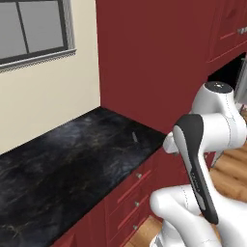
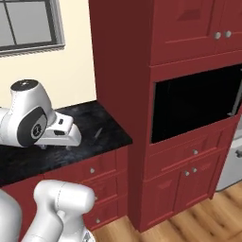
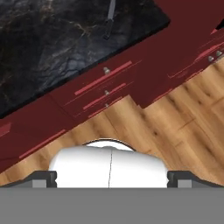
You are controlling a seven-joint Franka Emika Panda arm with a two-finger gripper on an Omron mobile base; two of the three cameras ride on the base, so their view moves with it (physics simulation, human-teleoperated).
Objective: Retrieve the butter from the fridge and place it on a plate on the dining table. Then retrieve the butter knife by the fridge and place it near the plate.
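Black marbled stone forms the surface (image 1: 58,164) we see in all three views, a wall counter set over dark-red cabinet drawers with small round metal knobs. On it, near the corner where it meets a tall dark-red cabinet column (image 2: 123,94), lies the slim grey butter knife (image 1: 134,137), faint against the stone. In the right base view the knife (image 2: 98,133) sits just beside the counter's front edge, close to the white arm's hand, which hangs over the surface. In the hand view the knife (image 3: 109,19) appears at the top, with its paler blade pointing away.

Both our base views show the cream wall with a grey-framed window (image 1: 34,34) above the surface. Our right base view shows a dark built-in oven opening (image 2: 196,106) in the column, and a light-grey appliance edge (image 2: 231,160) at far right. The hand view shows the wooden plank floor (image 3: 175,131) straight below.

The gripper (image 3: 109,179) has its jaws spread wide, the two dark tips at opposite sides, holding nothing.
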